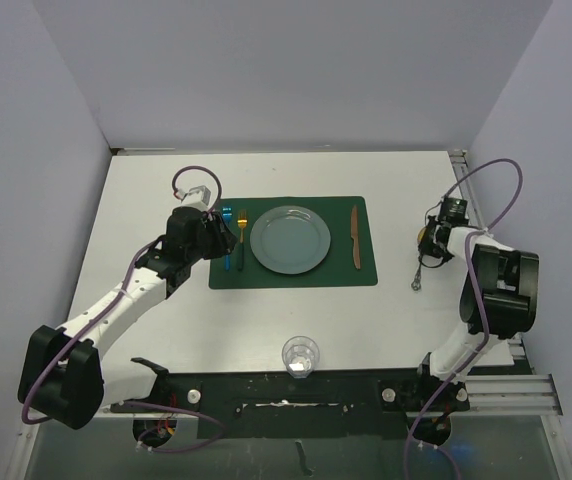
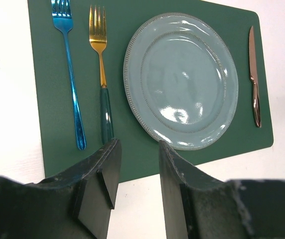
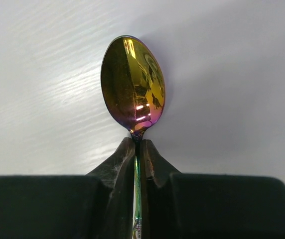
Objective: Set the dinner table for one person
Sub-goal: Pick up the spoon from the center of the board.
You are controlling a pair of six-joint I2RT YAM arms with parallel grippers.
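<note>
Gripping spoon [image 3: 132,84] neck: R gripper [image 3: 137,143], jaws clamped. L gripper [image 2: 137,149]: jaws approx. half spread, empty, over placemat [image 2: 147,162] edge.

We see a large white rectangular tabletop [image 1: 146,200] with a dark green rectangular placemat [image 1: 346,270] lying at its middle. A round grey-blue ceramic plate [image 1: 290,240] sits in the centre of the mat. Left of it lie a gold fork with a dark green handle [image 1: 242,225] and, further out, a shiny blue metal fork [image 1: 227,262]. A copper-coloured knife [image 1: 356,238] lies to the plate's right. The left gripper [image 1: 220,236] hangs over the mat's left edge, partly covering the forks. A clear drinking glass [image 1: 301,355] stands off the mat near the arms' bases. Well right of the mat, a thin metal utensil [image 1: 421,272] reaches from the right gripper [image 1: 428,245] toward the near edge.
</note>
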